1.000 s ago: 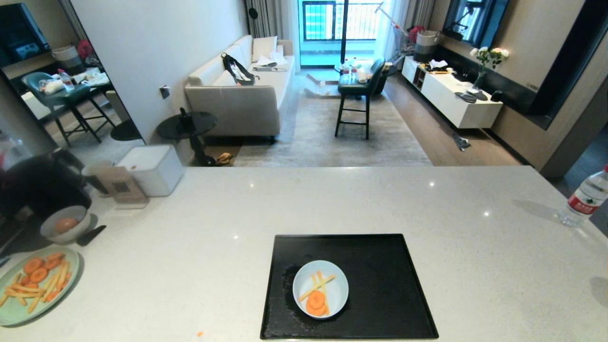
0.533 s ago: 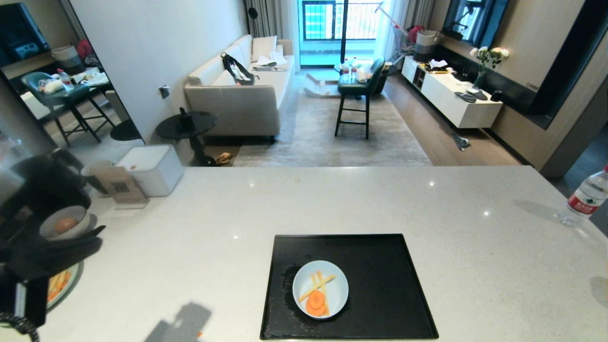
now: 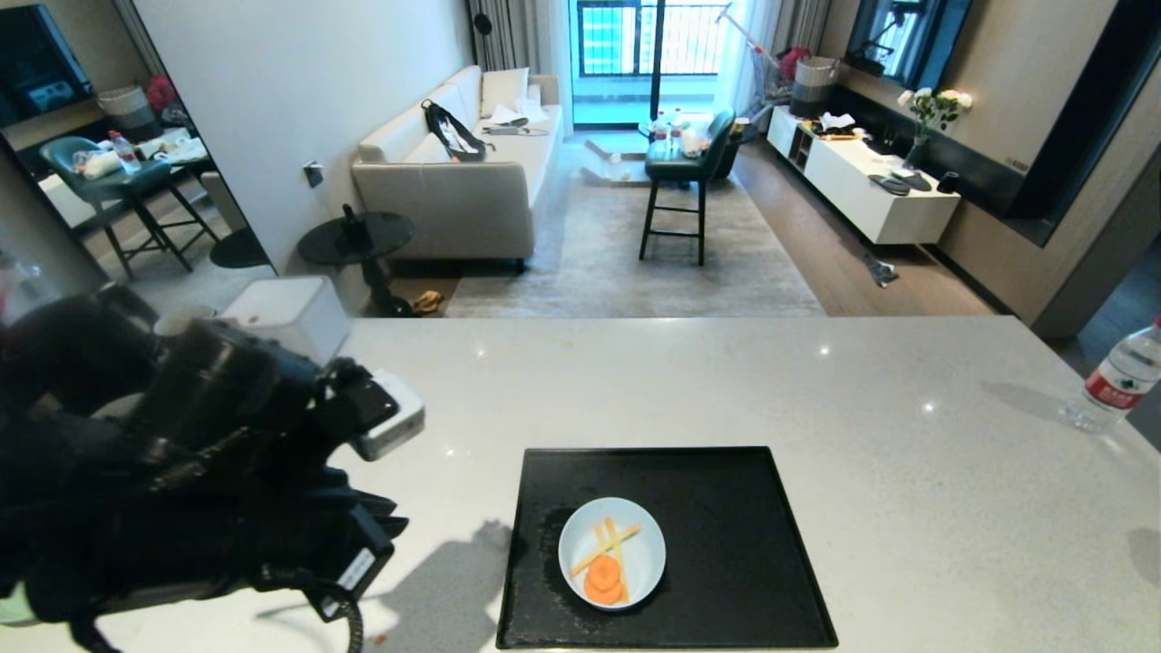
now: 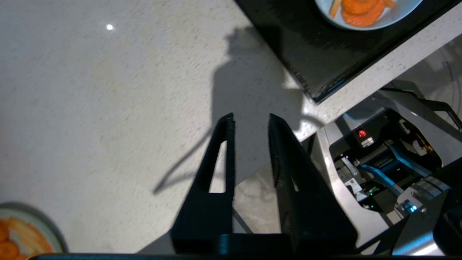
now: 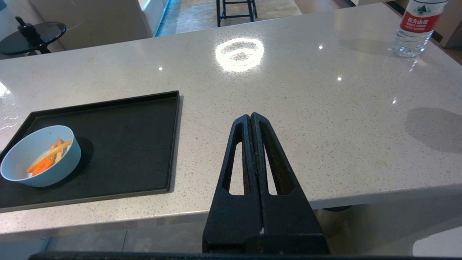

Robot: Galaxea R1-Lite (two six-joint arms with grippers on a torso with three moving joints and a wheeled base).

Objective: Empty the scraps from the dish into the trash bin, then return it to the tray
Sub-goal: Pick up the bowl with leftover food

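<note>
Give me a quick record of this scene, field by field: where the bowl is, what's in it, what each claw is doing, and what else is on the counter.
dish: pale-blue bowl upright on the black tray, toward its near left part
scraps: carrot rounds and pale sticks in the bowl
trash bin: not in view
left claw: over the counter beside the tray's near left corner, fingers slightly apart, empty
right claw: over the counter's near edge, right of the tray, shut, empty
other: water bottle at far right; green plate of similar pieces at left

Beige sofa [image 3: 453, 181], grey rug [image 3: 626, 254], dark stool [image 3: 678, 186], bright balcony window [image 3: 626, 41] beyond.
</note>
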